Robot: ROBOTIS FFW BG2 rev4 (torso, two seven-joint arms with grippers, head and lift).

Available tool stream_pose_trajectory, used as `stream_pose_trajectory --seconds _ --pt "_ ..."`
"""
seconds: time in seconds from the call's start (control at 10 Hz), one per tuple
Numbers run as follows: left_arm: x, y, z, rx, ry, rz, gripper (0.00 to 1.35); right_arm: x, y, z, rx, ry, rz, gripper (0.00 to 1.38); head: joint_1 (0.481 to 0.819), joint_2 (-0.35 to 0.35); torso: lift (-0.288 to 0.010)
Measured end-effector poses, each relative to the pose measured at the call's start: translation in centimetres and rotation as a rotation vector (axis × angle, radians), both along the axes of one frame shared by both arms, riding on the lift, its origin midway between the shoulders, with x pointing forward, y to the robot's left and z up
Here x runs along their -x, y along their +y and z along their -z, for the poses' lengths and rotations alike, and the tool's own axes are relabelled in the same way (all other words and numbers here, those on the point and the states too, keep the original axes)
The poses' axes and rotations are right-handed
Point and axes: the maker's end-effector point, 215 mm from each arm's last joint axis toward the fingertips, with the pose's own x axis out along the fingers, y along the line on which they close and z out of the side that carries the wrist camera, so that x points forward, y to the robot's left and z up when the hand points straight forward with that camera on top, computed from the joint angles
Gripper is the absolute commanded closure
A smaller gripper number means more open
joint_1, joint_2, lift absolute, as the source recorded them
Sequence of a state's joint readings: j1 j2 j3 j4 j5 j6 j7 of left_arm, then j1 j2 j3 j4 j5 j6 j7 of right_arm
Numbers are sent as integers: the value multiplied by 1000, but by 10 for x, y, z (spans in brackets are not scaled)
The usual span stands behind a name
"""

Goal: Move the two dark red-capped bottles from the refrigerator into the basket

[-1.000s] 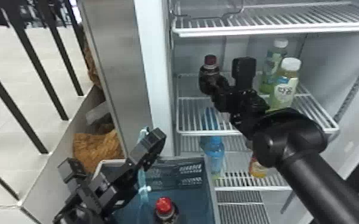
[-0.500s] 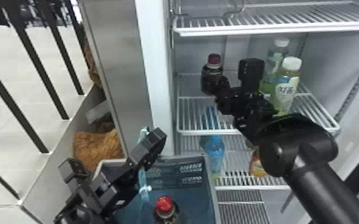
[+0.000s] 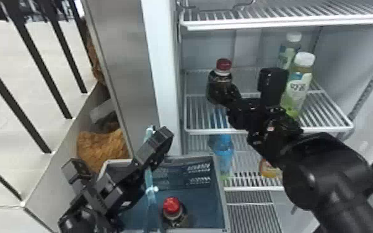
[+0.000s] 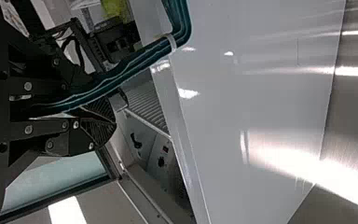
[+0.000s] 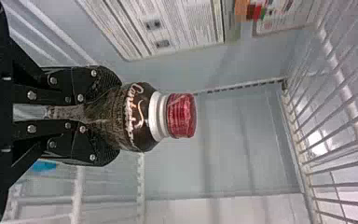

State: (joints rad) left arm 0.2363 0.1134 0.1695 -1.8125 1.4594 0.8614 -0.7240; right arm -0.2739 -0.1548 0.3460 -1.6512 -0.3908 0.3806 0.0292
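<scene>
Head view, gripped dark bottle [image 3: 217,83], seemingly upright, red cap [image 3: 224,64] up

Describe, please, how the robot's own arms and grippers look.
The left arm and right arm are black, the right one with smooth rounded casings and a thick tubular section. The left gripper and right gripper are black too, with round silvery screw heads and finely ribbed jaws.
</scene>
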Motion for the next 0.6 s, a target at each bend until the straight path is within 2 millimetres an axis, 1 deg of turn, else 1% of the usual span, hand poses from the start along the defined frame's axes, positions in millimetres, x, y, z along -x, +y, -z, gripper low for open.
stream_pose_trajectory --seconds 0.3,0.5,0.6 --pt "1 0 1 3 3 -1 1193 50 3 -17 -55 -6 -52 1243 662 74 -34" --pt "1 1 1 7 4 -4 1193 86 16 -18 -86 15 -116 1243 683 95 -34" --pt "1 1 0 10 4 -4 1193 104 22 -18 -96 28 -147 1243 688 101 -34"
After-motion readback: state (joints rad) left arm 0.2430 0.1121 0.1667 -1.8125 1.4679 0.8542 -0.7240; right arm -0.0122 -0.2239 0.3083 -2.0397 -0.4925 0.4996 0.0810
